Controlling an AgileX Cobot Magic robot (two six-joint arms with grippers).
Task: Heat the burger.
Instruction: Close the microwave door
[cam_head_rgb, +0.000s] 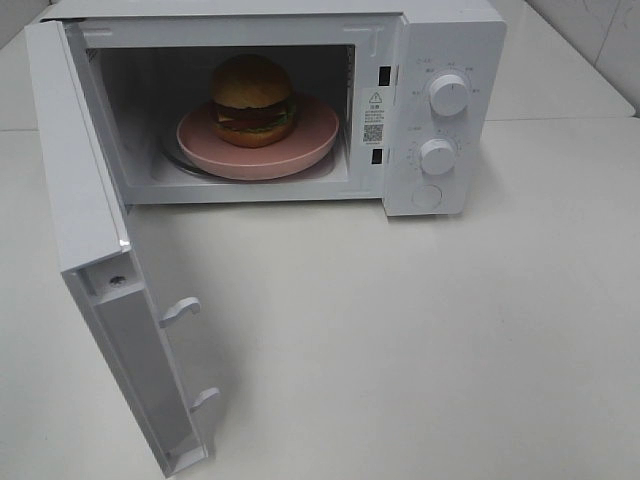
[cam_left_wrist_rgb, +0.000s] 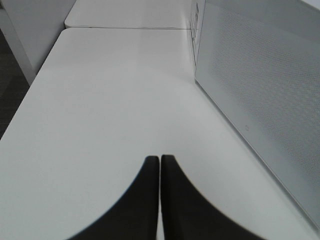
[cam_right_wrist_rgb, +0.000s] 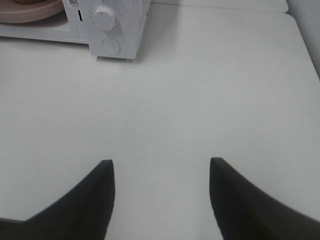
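Exterior high: one burger (cam_head_rgb: 251, 95), one plate (cam_head_rgb: 318, 132)

The left gripper (cam_left_wrist_rgb: 160, 159) has its two dark fingers (cam_left_wrist_rgb: 145, 200) pressed together at the tips, with nothing between them. The right gripper (cam_right_wrist_rgb: 161, 162) has its dark fingers (cam_right_wrist_rgb: 80, 200) well apart and holds nothing.

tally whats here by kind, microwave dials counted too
microwave: 1
burger: 1
pink plate: 1
dial knobs: 2
total: 5
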